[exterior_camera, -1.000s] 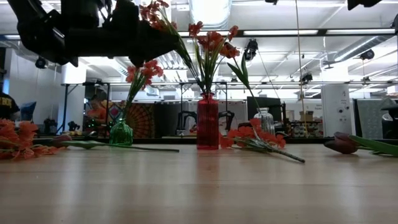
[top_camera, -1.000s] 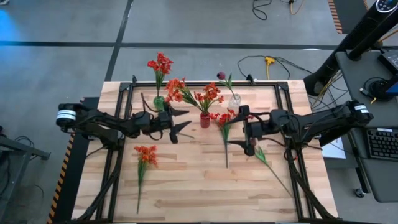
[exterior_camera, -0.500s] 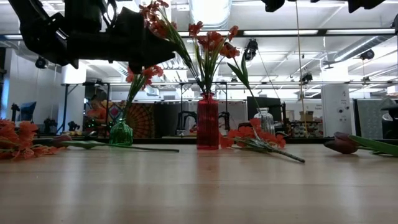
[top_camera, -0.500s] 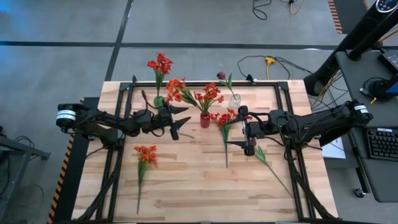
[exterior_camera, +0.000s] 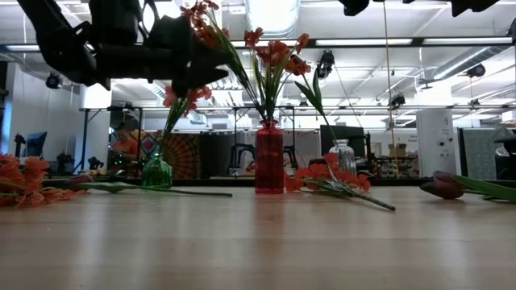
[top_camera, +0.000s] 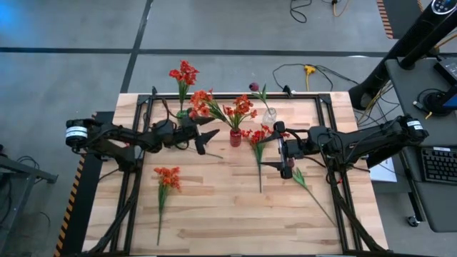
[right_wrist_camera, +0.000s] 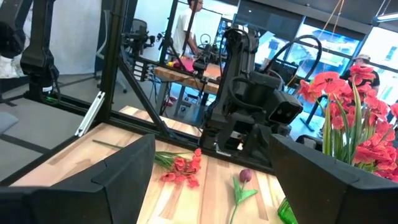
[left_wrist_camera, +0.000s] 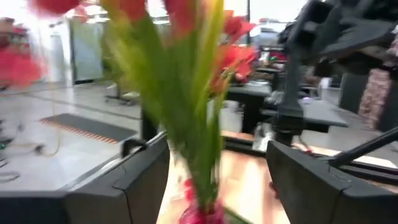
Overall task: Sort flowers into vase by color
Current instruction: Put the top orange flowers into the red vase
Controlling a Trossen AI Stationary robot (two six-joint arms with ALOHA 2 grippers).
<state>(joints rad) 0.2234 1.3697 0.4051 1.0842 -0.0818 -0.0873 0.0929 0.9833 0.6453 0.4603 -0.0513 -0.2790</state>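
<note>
A red vase [top_camera: 235, 137] at the table's far middle holds orange-red flowers [top_camera: 240, 108]; one bloom [top_camera: 202, 103] leans left. My left gripper [top_camera: 208, 130] is open beside them, high above the table [exterior_camera: 201, 64]. In the left wrist view the green stalks [left_wrist_camera: 189, 130] stand between its fingers; I cannot tell whether they touch. A green vase [top_camera: 183, 114] holds red flowers [top_camera: 184, 73]. A clear vase [top_camera: 269, 115] holds a maroon flower [top_camera: 253, 87]. My right gripper [top_camera: 283, 150] is open and empty above a maroon flower [right_wrist_camera: 245, 177] lying on the table.
A red flower [top_camera: 257, 139] lies on the table between the red vase and my right gripper. An orange flower [top_camera: 168, 177] lies at the near left with its stalk toward the near edge. A black frame [top_camera: 314, 96] runs along the table's far edge.
My left gripper has gone toward the table's far edge, closer to the stalks in the red vase, and has stayed open. The flowers and vases have kept their places.
</note>
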